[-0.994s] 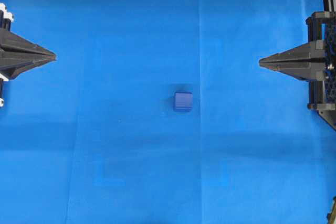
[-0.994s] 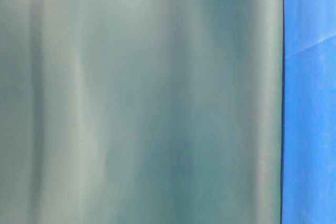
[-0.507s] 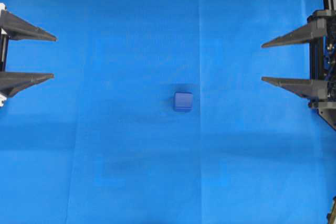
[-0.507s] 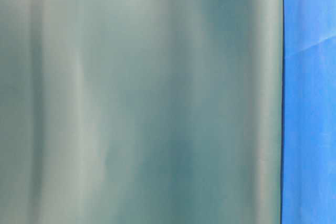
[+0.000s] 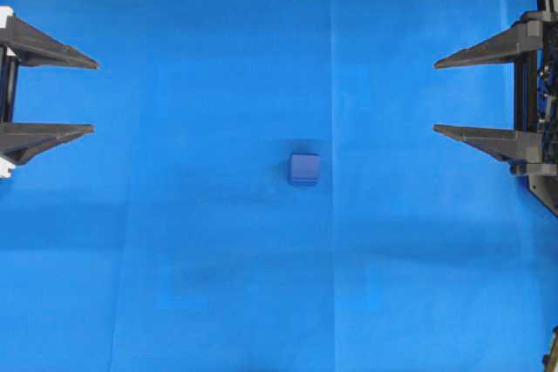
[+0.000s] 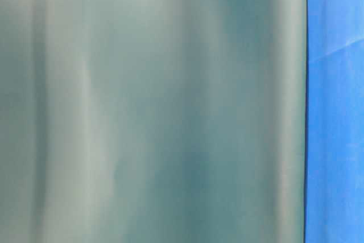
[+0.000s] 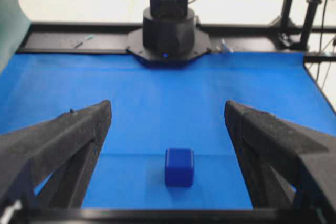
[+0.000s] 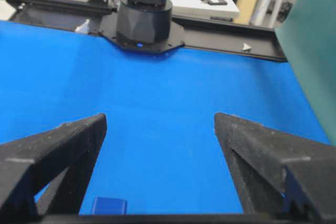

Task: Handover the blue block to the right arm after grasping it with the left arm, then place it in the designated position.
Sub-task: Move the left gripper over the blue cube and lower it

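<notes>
The blue block point(image 5: 303, 168) sits alone mid-desk on the blue cloth point(image 5: 218, 259), well apart from both arms. The left pincer point(image 5: 94, 98) and right pincer point(image 5: 434, 98) both stand spread wide and empty. Being small and round-edged, the block could squirt sideways if the left fingers close off-centre, and a loose hold risks a drop at the handover.

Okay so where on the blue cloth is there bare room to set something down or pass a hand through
Bare cloth lies all around the blue block: wide open stretches between it and the left end effector, between it and the right end effector, and along the top and bottom of the overhead view. It is crowded only at the far left and right edges, where the open end effectors sit.
</notes>
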{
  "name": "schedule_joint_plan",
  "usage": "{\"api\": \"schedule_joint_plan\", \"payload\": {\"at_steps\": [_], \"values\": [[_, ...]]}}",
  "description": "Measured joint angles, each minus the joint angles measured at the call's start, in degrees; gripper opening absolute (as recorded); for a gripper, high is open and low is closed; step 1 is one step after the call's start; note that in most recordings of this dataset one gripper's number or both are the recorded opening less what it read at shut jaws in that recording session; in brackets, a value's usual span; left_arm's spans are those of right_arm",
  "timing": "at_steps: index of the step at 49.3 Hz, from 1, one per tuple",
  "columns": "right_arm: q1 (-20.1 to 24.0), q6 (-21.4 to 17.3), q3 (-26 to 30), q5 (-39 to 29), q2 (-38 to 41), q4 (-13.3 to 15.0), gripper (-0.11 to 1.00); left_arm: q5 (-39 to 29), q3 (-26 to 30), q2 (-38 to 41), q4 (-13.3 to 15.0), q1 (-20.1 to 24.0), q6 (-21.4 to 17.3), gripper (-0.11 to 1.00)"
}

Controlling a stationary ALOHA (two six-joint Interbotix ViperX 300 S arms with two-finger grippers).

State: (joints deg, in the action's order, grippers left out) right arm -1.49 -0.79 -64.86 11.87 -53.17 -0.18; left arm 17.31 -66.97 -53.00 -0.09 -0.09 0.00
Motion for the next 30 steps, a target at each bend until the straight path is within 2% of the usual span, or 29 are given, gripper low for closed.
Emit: {"api": "schedule_joint_plan", "payload": {"at_steps": [14, 30], "values": [[-0.18, -0.09, 0.00, -0.09, 0.09, -0.09, 0.96, 4.22, 3.25, 9.93, 0.00, 0.18, 0.00, 0.93], [-0.18, -0.09, 0.00, -0.09, 0.09, -0.79, 0.96, 6.15, 13.71, 27.07, -0.09, 0.26, 0.09, 0.92]]}}
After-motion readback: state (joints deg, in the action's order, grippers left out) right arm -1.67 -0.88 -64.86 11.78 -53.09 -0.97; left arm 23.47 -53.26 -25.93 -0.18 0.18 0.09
